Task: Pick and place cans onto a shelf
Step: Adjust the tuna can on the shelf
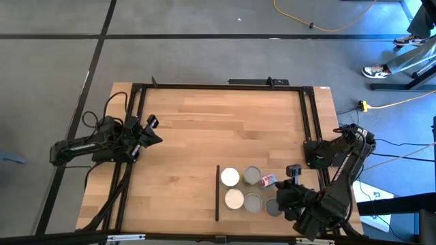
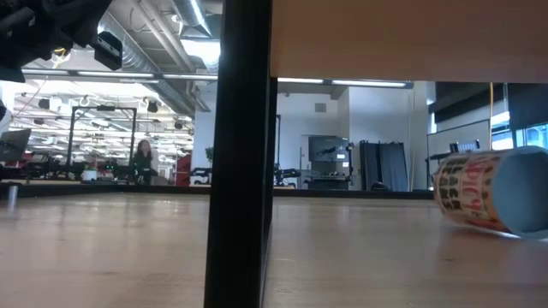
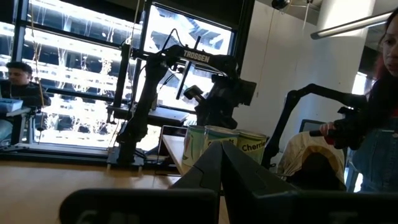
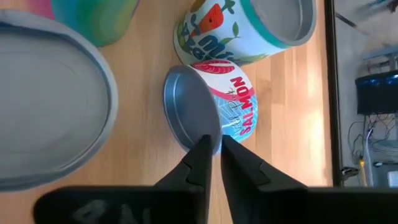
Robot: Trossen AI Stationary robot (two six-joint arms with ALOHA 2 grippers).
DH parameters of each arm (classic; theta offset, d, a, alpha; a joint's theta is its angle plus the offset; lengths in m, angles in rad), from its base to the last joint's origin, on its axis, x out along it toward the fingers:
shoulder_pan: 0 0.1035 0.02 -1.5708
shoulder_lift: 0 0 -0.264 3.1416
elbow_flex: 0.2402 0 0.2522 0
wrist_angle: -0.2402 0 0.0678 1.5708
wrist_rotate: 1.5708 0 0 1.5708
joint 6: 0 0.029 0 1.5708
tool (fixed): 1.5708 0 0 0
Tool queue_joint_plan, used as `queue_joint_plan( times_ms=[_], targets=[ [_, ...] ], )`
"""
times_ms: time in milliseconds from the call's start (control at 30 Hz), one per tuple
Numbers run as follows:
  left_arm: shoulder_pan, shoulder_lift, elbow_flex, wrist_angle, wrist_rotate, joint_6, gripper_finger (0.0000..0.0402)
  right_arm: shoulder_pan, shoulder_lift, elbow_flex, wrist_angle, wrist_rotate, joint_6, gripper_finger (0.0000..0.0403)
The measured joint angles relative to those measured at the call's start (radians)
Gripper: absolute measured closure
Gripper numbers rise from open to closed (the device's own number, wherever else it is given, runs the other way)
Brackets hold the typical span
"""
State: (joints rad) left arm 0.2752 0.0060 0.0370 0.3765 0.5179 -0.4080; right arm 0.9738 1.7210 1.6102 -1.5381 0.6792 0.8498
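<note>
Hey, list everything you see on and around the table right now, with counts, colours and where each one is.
Upright cans: five, two white-topped and three grey-topped, clustered at the table's near right.
Tipped cans: two; one, red-and-white label, lying on its side beside the cluster, the other under the raised shelf.
Dark strip: one, black, left of the cans.
Table: one, light wood, black frame.
Cable: one, yellow, on the floor beyond the table.
Person's legs: far right, on the floor.
Left gripper: at the table's left edge, jaws shut.
Right gripper: by the tipped can beside the cluster, jaws slightly open.
</note>
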Motion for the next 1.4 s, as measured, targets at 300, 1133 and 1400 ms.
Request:
queue_joint_plan(
  times_ms=[300, 1133, 1400],
  targets=[
    [0.0, 0.0, 0.0, 0.0, 0.0, 0.0, 0.0401, -0.002, 0.0, 0.0, 0.003, 0.028, -0.033, 0.0332],
    [0.0, 0.0, 0.0, 0.0, 0.0, 0.0, 0.0401, -0.025, -0.001, -0.078, 0.015, 0.114, 0.01, 0.0319],
    [0.0, 0.0, 0.0, 0.0, 0.0, 0.0, 0.0401, -0.025, -0.001, -0.078, 0.028, 0.114, -0.009, 0.0346]
  ],
)
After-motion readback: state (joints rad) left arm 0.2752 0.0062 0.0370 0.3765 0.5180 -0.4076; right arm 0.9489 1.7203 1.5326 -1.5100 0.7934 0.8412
